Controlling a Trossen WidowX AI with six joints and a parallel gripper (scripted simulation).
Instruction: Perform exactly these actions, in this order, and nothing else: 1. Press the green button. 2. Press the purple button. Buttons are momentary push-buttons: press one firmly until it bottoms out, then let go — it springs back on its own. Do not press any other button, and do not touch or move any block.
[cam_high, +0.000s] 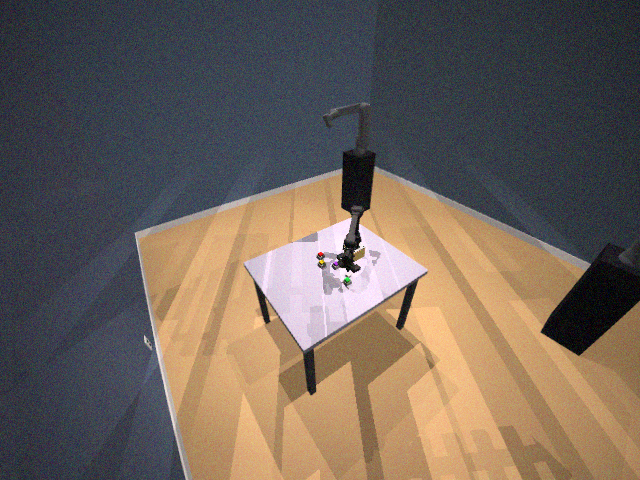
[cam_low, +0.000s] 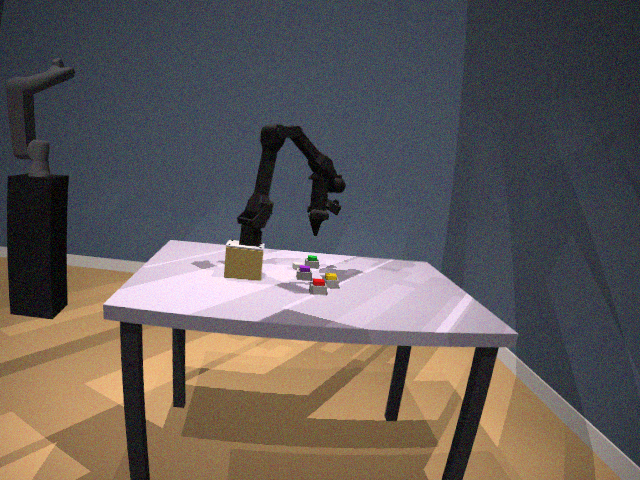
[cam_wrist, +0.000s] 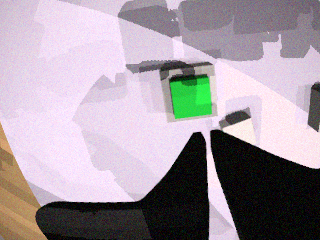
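The gripper hangs in the air above the green button, its fingers pressed together and holding nothing, tip pointing down. In the wrist view the green button sits just ahead of the fingertips. The purple button stands just beside it on the tabletop, close to the red button and yellow button.

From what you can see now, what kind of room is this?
Probably a bare robot test room or lab: a single table carries the arm's gripper and coloured push-buttons like the green button, a second arm on a black pedestal stands by blue walls.
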